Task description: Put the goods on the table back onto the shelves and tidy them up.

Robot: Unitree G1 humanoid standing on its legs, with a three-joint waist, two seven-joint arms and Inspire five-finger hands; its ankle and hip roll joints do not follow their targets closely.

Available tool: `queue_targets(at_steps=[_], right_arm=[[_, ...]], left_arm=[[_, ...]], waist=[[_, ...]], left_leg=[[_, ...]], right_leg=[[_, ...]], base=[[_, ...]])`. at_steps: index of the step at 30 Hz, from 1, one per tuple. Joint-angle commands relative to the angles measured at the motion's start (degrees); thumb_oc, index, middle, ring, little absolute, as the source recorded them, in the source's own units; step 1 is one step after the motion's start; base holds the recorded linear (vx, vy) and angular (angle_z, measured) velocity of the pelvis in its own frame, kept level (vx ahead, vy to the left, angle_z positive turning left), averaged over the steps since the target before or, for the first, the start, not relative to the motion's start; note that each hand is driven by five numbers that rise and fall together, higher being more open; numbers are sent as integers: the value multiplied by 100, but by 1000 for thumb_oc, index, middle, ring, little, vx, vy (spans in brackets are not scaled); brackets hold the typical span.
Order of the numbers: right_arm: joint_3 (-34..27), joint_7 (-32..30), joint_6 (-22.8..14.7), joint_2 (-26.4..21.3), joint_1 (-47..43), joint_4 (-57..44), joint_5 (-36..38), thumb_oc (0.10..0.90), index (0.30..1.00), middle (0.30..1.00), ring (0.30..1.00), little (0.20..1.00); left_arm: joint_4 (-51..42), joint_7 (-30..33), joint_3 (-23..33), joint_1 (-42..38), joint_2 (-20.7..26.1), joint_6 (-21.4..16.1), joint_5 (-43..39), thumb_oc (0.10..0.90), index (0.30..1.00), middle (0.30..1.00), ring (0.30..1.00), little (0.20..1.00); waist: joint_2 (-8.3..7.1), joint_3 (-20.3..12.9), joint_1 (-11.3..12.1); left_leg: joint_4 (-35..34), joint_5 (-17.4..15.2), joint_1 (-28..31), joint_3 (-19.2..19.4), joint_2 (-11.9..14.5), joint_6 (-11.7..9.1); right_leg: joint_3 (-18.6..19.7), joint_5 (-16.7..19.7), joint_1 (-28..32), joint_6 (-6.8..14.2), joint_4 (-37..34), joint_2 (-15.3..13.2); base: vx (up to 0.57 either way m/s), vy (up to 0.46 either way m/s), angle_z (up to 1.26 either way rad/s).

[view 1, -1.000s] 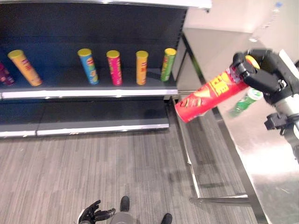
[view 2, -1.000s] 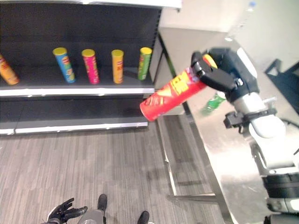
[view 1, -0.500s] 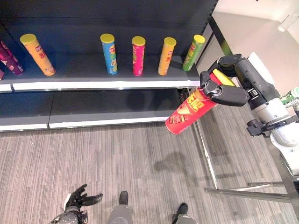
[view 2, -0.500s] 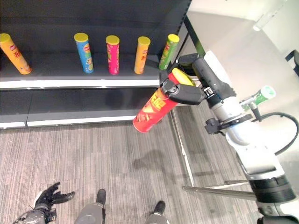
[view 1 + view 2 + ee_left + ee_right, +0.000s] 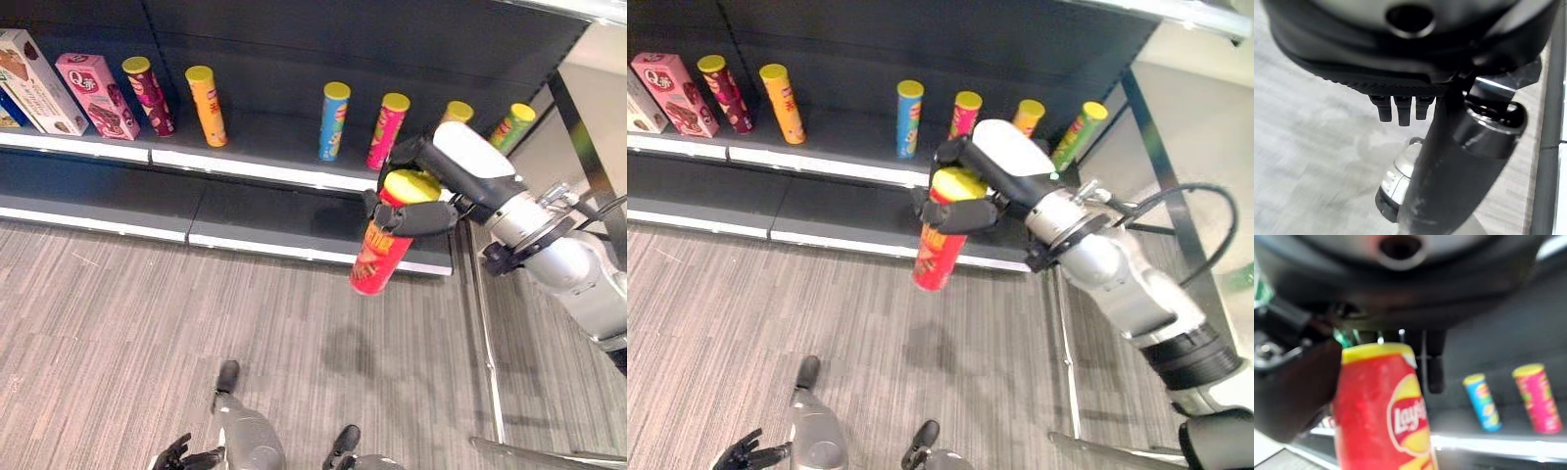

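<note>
1 red can [image 5: 380, 257] is in transit, held near its yellow-lidded top by the right hand [image 5: 416, 201] with fingers and thumb curled round it, hanging almost upright over the floor [image 5: 147, 323] in front of the shelving. The left hand [image 5: 186, 457] hangs low by the floor, fingers loosely spread and holding nothing. Judgement: the step is placement on the upper shelf [image 5: 265, 157]. To do it well, lift the can clear of the shelf's front edge, bring its base level, and set it into a gap in the row before releasing. The widest gap appears between the orange can [image 5: 206, 105] and the blue can [image 5: 333, 120]. The pink can [image 5: 389, 130], the yellow can [image 5: 1028, 116] and the green can [image 5: 512, 127] stand closer together, partly behind the hand, so a swing there risks toppling them. Further left stand a maroon can [image 5: 148, 94] and 2 boxes, pink [image 5: 95, 93] and white [image 5: 32, 81]. The lower shelf [image 5: 294, 220] lies directly behind the can.
</note>
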Motion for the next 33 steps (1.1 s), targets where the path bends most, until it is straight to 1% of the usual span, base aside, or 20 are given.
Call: queue_targets(at_steps=[1,2,3,4,5,6,7,8,9,10,11,12,13,14,15,17,22,24,30,33], right_arm=[[-794,-356,9,215,-357,-360,-383,400,300,300,300,300],[-859,-390,23,309,-251,-398,-480,400,300,300,300,300],[-867,-417,45,393,-234,-455,-541,400,300,300,300,300],[-877,-462,43,458,-203,-502,-644,400,300,300,300,300],[-937,-502,44,515,-105,-510,-714,400,300,300,300,300],[-983,-470,59,509,-32,-531,-758,400,300,300,300,300],[-1088,-439,13,444,49,-582,-726,400,300,300,300,300],[-1070,-472,-14,470,19,-614,-696,400,300,300,300,300],[-1057,-487,-30,487,-12,-629,-680,400,300,300,300,300],[-1005,-503,-22,505,-118,-618,-741,400,300,300,300,300],[-934,-532,-12,470,-197,-603,-789,400,300,300,300,300],[-949,-551,-12,226,-138,-629,-943,400,300,300,300,300],[-982,-565,22,205,-126,-640,-984,400,300,300,300,300],[-984,-566,23,206,-124,-641,-985,400,300,300,300,300],[-985,-574,-7,207,-132,-720,-914,400,300,300,300,300],[-937,-464,-65,246,-62,-847,-875,400,300,300,300,300],[-534,-453,-84,374,-299,-802,-1013,400,300,300,300,300],[-488,-471,-87,384,-336,-818,-1093,400,300,300,300,300],[-390,-1022,25,521,-758,-490,-1848,400,300,300,300,300],[-409,-1463,165,550,-956,-249,-2506,400,300,300,300,300]], left_arm=[[-543,79,-246,-19,464,-85,490,800,900,900,900,900],[-590,61,-295,-35,544,-79,617,800,900,900,900,900],[-609,69,-321,-41,595,-55,656,800,900,900,900,900],[-654,79,-277,-41,678,-74,659,800,900,900,900,900],[-702,74,-262,-48,760,-36,703,800,900,900,900,900],[-718,51,-249,-46,779,-21,724,800,900,900,900,900],[-678,37,-206,-70,804,-20,748,800,900,900,900,900],[-630,36,-185,-88,797,-4,699,800,900,900,900,900],[-599,49,-164,-83,775,-13,689,800,900,900,900,900],[-472,61,-132,-99,692,1,695,800,900,900,900,900],[-428,84,-142,-168,624,-14,708,800,900,900,900,900],[-540,91,-275,-324,643,-43,819,800,900,900,900,900],[-587,87,-303,-315,599,-50,802,800,900,900,900,900],[-589,87,-304,-315,599,-48,802,800,900,900,900,900],[-605,154,-337,-383,472,-75,688,800,900,900,900,900],[-539,157,-340,-303,388,-68,650,800,900,900,900,900],[-368,205,-307,-226,298,-57,686,800,900,900,900,900],[-382,197,-317,-200,281,-54,685,800,900,900,900,900],[-423,306,-446,-250,284,-64,696,800,900,900,900,900],[-529,399,-531,-351,316,-84,695,800,900,900,900,900]], waist=[[-106,-695,-74],[-115,-642,-75],[-104,-605,-90],[-93,-537,-100],[-61,-500,-129],[-15,-466,-228],[80,-366,-362],[98,-342,-360],[107,-298,-374],[96,-228,-412],[57,-110,-512],[-48,5,-661],[-118,27,-617],[-123,31,-622],[-192,38,-649],[-204,-25,-633],[-188,-94,-536],[-181,-93,-519],[-104,91,-417],[-55,274,-352]], left_leg=[[-220,433,247,79,-677,-33],[25,251,258,94,-880,66],[131,149,253,104,-1043,216],[180,15,340,205,-1216,368],[197,-43,359,238,-1344,509],[143,-64,436,220,-1462,590],[-17,-105,667,202,-1698,715],[-59,-133,734,222,-1767,740],[-98,-168,823,210,-1824,757],[-152,-261,980,145,-1907,776],[-141,-307,1011,30,-1943,776],[-115,-401,1017,-230,-2054,781],[-61,-428,975,-262,-2136,789],[-46,-434,969,-267,-2147,794],[-29,-400,833,-361,-2129,745],[-115,-355,770,-374,-2025,674],[-323,-337,889,-282,-1953,633],[-335,-348,906,-274,-1952,637],[-220,-403,771,-321,-1970,665],[-3,-444,540,-371,-2002,679]], right_leg=[[-21,68,594,761,-108,-1142],[-21,377,564,746,132,-1422],[-25,728,433,662,385,-1644],[-44,954,278,574,719,-1867],[0,907,146,498,967,-1867],[201,788,-19,380,1203,-1657],[494,345,-452,250,1443,-1055],[359,131,-434,217,1267,-926],[248,31,-480,181,1075,-797],[316,162,-649,292,492,-643],[701,523,-916,484,-81,-523],[1388,752,-1042,672,-737,-398],[1339,838,-973,628,-700,-441],[1335,837,-967,633,-701,-452],[1206,1043,-946,668,-813,-408],[1025,1042,-850,664,-979,-389],[903,968,-729,694,-1036,-408],[905,953,-707,693,-1036,-408],[814,956,-761,700,-977,-490],[773,962,-876,701,-885,-554]], base=[[292,560,9],[229,504,20],[180,512,21],[122,466,25],[147,486,13],[206,561,16],[223,482,9],[207,386,20],[200,172,25],[244,111,19],[343,11,-5],[276,-66,10],[188,-56,124],[85,-162,184],[75,-212,173],[89,-194,55],[45,-50,-23],[16,-6,-32],[-41,4,9],[-100,-1,4]])
